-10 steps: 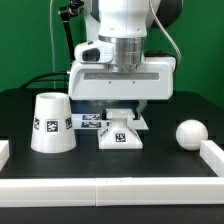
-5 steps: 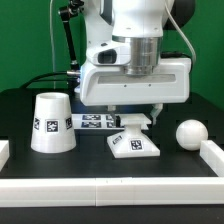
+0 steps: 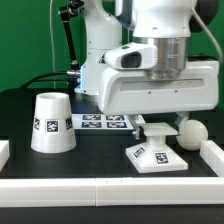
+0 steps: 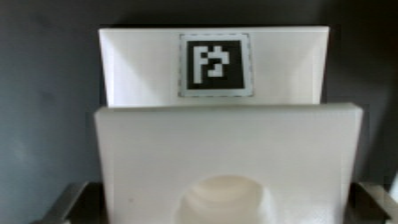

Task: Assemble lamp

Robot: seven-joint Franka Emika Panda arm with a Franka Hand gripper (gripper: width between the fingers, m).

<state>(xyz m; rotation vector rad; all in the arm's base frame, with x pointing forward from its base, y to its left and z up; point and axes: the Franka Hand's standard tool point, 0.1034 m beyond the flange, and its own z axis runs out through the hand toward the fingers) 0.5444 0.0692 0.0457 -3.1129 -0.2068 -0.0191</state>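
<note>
Scanning the tabletop (image 3: pixel 90 160) from the exterior view's left to its right. Got the shade (image 3: pixel 51 122) standing wide end down, just beside the marker board (image 3: pixel 100 122) at its left end, tag facing the camera. Past the marker board's right end, and nearer the camera than it, got the base (image 3: pixel 157 156) lying on the tabletop with tags on its sloped side faces. Right above that, got the gripper (image 3: pixel 157 128), pinching the base from both sides, going by how the base fills the wrist view. Farthest right of the marker board and well apart from it, spotted the bulb (image 3: pixel 192 133), resting just beside the base and near the white rail (image 3: pixel 212 152).
</note>
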